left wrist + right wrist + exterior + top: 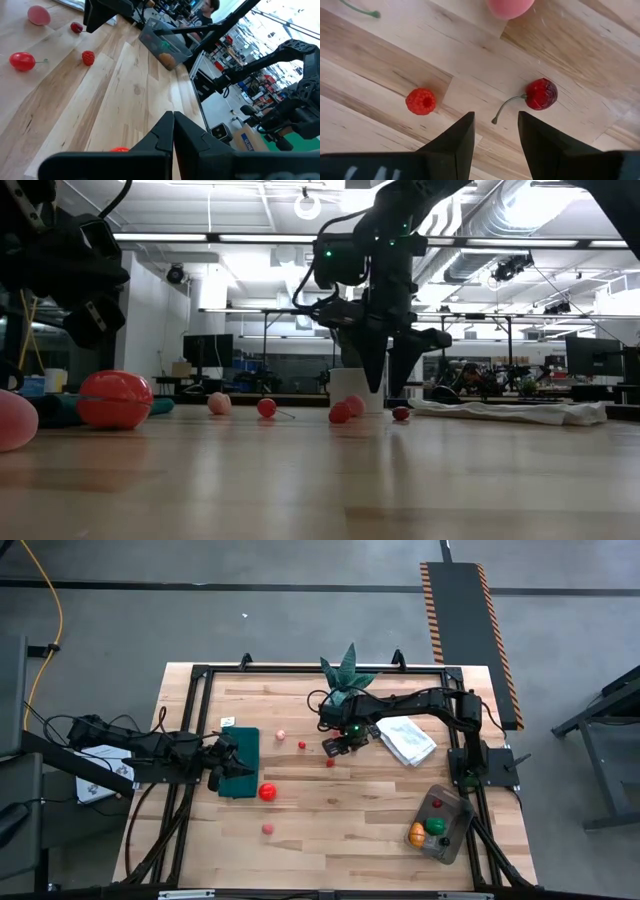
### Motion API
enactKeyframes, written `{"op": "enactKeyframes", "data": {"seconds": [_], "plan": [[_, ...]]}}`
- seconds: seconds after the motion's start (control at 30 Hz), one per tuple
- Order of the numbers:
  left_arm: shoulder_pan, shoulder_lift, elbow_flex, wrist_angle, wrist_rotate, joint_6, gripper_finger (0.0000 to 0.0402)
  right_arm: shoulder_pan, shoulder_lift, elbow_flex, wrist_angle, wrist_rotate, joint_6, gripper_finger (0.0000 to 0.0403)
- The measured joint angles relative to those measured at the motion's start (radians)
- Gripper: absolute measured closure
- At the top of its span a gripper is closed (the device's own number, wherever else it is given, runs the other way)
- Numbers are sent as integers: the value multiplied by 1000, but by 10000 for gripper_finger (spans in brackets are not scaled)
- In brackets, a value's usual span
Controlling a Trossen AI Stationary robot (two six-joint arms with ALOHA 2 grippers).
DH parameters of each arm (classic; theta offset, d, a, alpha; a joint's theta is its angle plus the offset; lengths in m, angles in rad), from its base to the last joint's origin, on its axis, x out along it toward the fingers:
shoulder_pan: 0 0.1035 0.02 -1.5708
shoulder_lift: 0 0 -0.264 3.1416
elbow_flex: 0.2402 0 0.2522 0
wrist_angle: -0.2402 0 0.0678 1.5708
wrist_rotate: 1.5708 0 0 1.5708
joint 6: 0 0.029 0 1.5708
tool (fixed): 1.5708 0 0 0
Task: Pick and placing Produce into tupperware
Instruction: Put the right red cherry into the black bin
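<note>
Left gripper point(222, 762) is raised at the table's left over the dark green mat point(243, 762), jaws pressed together, holding nothing. Just right of the mat lies a big red tomato-like fruit point(267, 792), and a pink one point(268, 829) lies nearer the front edge. Further right, a pale pink fruit point(281, 734) and a small red one point(302, 744) lie apart on the wood. Right gripper point(495, 131) hovers near the table's middle, pointing down, jaws apart with nothing between them; a raspberry point(421, 101) and a dark red cherry point(540, 94) with its stem lie on the wood just beyond the fingertips. Behind it stands a spiky green plant point(345, 672), with a folded white cloth point(407, 739) beside. Tupperware point(440, 823) sits at the front right, holding orange, green and red produce.
</note>
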State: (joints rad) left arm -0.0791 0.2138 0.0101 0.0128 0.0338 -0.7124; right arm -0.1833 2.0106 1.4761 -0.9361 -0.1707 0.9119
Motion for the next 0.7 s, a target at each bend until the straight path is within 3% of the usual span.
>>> {"op": "enactKeyframes", "data": {"seconds": [0.7], "plan": [[0, 0, 0, 0, 0, 0, 401, -7, 5, 0, 12, -6, -14, 261]]}}
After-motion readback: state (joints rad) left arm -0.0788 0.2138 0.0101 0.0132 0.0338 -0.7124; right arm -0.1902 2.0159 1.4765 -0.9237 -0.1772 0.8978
